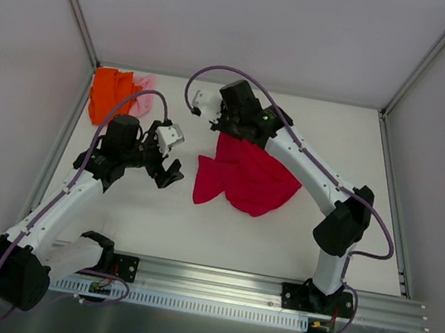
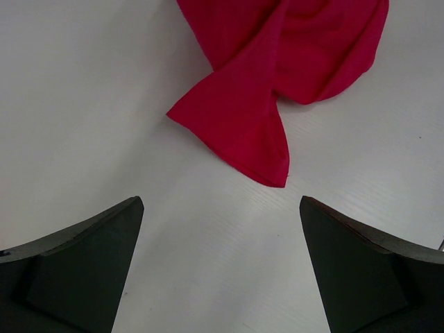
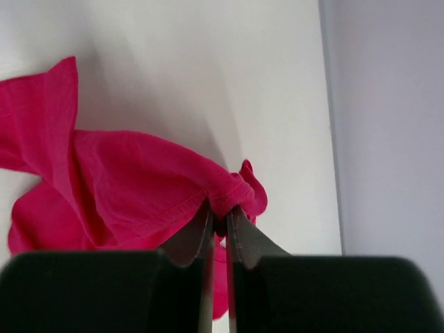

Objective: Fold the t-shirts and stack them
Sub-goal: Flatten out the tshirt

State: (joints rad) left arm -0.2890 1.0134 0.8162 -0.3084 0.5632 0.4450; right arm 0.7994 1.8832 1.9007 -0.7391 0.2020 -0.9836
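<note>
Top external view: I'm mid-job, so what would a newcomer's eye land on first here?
First, the crimson t-shirt, crumpled mid-table, with the right tool shut on the hem at its far edge. Next, the left tool, open and empty, facing a loose pointed flap of that shirt without touching it. Last, the orange t-shirt and the pink t-shirt, bunched together in the far left corner.

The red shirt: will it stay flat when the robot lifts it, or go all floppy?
Probably floppy: the red shirt lies bunched and wrinkled, falling in folds from the right hand pinching its hem. It seems light, since that small pinch holds it. Pushed, it would likely crumple rather than slide whole.
</note>
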